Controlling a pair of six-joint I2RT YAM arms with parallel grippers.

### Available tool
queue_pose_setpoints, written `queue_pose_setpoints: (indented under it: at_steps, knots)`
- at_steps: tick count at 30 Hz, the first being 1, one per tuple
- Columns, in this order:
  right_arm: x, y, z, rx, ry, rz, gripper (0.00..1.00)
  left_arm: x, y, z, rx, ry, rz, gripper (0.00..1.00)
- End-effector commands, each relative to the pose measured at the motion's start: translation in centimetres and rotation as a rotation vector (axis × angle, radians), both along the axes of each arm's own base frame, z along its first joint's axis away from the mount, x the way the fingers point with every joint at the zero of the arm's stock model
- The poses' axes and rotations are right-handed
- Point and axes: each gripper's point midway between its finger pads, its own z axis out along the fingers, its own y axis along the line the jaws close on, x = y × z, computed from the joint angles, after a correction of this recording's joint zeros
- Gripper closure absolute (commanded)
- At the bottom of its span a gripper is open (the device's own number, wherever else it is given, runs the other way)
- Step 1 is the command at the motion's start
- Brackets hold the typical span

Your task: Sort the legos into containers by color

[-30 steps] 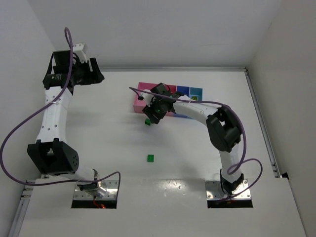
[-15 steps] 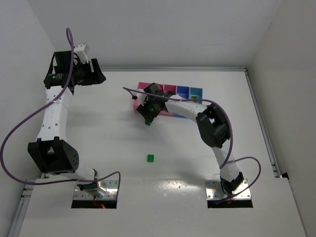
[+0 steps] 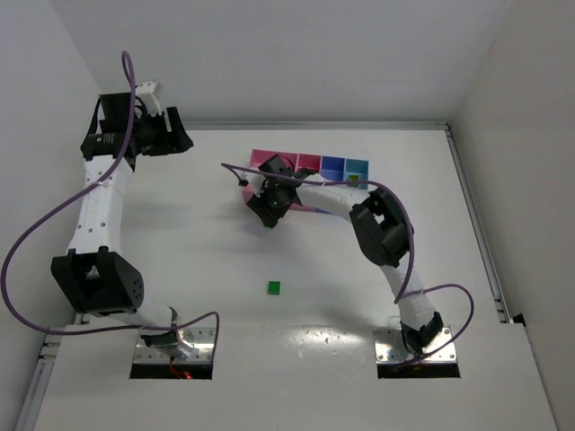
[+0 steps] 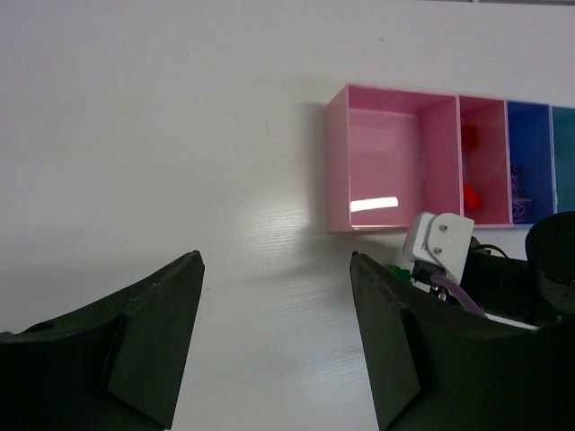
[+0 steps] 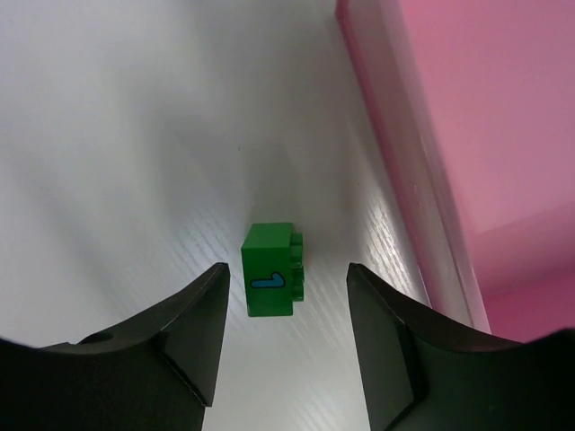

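Far to the left, my left hand [image 4: 276, 269] hangs over the white surface [image 4: 135, 135], fingers spread wide with nothing between them. Toward the middle, my right hand [image 3: 268, 214] is low over the surface. Its fingers are parted at a moderate width and straddle a small dark green studded plastic brick [image 5: 269, 285] with a gap on either side, so nothing is gripped yet. That brick lies on the surface with a pale blue mark on its upper face and its studs pointing toward the row of four joined shallow plastic bins [image 4: 337, 162], just beside the row's near long wall. I judge it light, rigid and smooth, apt to skid or twist if pinched off-centre. The flat opposite faces look the surest hold; as I am lined up, one finger would meet the studs. A second green brick [image 3: 273, 287] lies alone nearer my bases, well apart. In the row, the wide pink bin [image 4: 386, 117] looks empty where I can see it. The narrower pink bin [image 4: 485, 117] holds two red bricks [image 4: 472, 196], the blue-violet bin [image 4: 530, 126] holds a purple piece [image 4: 519, 193], and the light blue bin [image 3: 358, 165] shows a yellow-green brick [image 3: 353, 180].
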Motion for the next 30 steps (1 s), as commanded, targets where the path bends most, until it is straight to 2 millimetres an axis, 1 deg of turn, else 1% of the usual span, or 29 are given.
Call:
queue_pose_setpoints:
  at_steps: [1, 2, 5, 6, 7, 8, 9, 10, 11, 12, 13, 14, 16, 17, 18, 19, 20, 21, 22, 23, 24, 25, 26, 27, 28, 29, 30]
  knots:
    - [0.5, 1.4, 0.7, 0.037, -0.01, 0.013, 0.44, 0.6, 0.3, 0.9, -0.009, -0.032, -0.002, 0.27]
    - [0.4, 1.3, 0.2, 0.028, -0.008, 0.021, 0.46, 0.6, 0.3, 0.9, -0.009, -0.032, -0.002, 0.27]
    - [0.3, 1.5, 0.2, 0.035, -0.002, 0.027, 0.55, 0.7, 0.5, 0.9, 0.003, -0.034, 0.001, 0.27]
    - [0.3, 1.5, 0.2, 0.035, -0.002, 0.027, 0.6, 0.7, 0.5, 0.9, 0.003, -0.034, 0.001, 0.27]
    - [0.3, 1.4, -0.3, 0.026, 0.001, 0.034, 0.63, 0.9, 0.6, 0.5, 0.007, -0.024, 0.009, 0.27]
    - [0.5, 1.6, 0.1, 0.032, -0.006, 0.034, 0.66, 0.9, 0.6, 0.5, 0.007, -0.024, 0.009, 0.27]
    - [0.2, 1.5, 0.0, 0.031, 0.007, 0.039, 0.72, 0.9, 0.7, 0.5, 0.015, -0.026, 0.004, 0.27]
    - [0.2, 1.5, 0.0, 0.031, 0.007, 0.039, 0.74, 0.7, 0.8, 0.9, 0.021, -0.036, 0.012, 0.27]
    - [-0.1, 1.7, 0.6, 0.045, 0.011, 0.058, 0.76, 0.6, 0.8, 0.5, 0.027, -0.029, 0.007, 0.27]
    - [-0.2, 1.9, 1.2, 0.059, 0.008, 0.064, 0.79, 0.6, 0.8, 1.2, 0.031, -0.053, 0.007, 0.27]
    - [-0.7, 2.0, 1.6, 0.076, 0.021, 0.078, 0.79, 0.2, 1.3, 1.0, 0.038, -0.052, 0.013, 0.27]
    - [-0.9, 2.3, 3.5, 0.106, 0.009, 0.09, 0.79, 0.0, 1.2, 0.6, 0.038, -0.049, 0.013, 0.27]
    - [-1.9, 2.4, 5.1, 0.147, 0.018, 0.116, 0.79, -0.4, 2.2, 0.4, 0.049, -0.059, 0.015, 0.27]
    - [-1.9, 2.7, 8.0, 0.189, -0.018, 0.127, 0.79, -0.8, 2.4, 0.1, 0.042, -0.052, 0.017, 0.27]
    - [-2.4, 2.6, 8.7, 0.209, -0.014, 0.125, 0.79, -0.8, 3.5, -0.1, 0.053, -0.055, 0.035, 0.27]
    - [-2.3, 2.8, 10.3, 0.236, -0.039, 0.12, 0.79, -1.0, 3.8, 0.0, 0.049, -0.065, 0.039, 0.25]
    - [-2.4, 2.8, 11.0, 0.252, -0.048, 0.113, 0.79, -1.2, 4.5, -0.8, 0.037, -0.047, 0.05, 0.24]
    - [-2.0, 3.2, 12.5, 0.28, -0.07, 0.106, 0.79, -1.2, 4.8, -0.6, 0.034, -0.057, 0.052, 0.24]
    - [-1.0, 2.8, 13.2, 0.285, -0.092, 0.087, 0.79, -1.3, 4.6, -1.0, 0.026, -0.047, 0.044, 0.24]
    - [0.1, 2.8, 14.3, 0.293, -0.121, 0.071, 0.8, -1.3, 5.0, -1.0, 0.027, -0.046, 0.055, 0.24]
    - [1.2, 2.5, 14.2, 0.28, -0.14, 0.044, 0.8, -1.2, 4.9, -1.3, 0.012, -0.037, 0.052, 0.24]
    - [2.0, 2.5, 13.3, 0.272, -0.132, 0.034, 0.8, -1.1, 4.6, -1.5, -0.004, -0.038, 0.044, 0.24]
    - [3.3, 2.2, 13.9, 0.281, -0.148, 0.017, 0.8, -1.1, 4.6, -1.5, -0.012, -0.036, 0.048, 0.24]
    - [3.8, 2.3, 13.5, 0.267, -0.146, 0.007, 0.8, -1.0, 4.6, -1.3, -0.009, -0.045, 0.048, 0.24]
    - [4.8, 2.2, 13.4, 0.269, -0.153, -0.005, 0.8, -0.8, 4.8, -1.6, -0.002, -0.051, 0.057, 0.22]
    - [5.7, 2.6, 12.7, 0.259, -0.154, -0.013, 0.8, -0.7, 4.9, -1.8, -0.001, -0.054, 0.057, 0.21]
    - [6.4, 2.3, 12.2, 0.249, -0.145, -0.026, 0.8, -0.7, 5.1, -1.6, 0.009, -0.066, 0.067, 0.21]
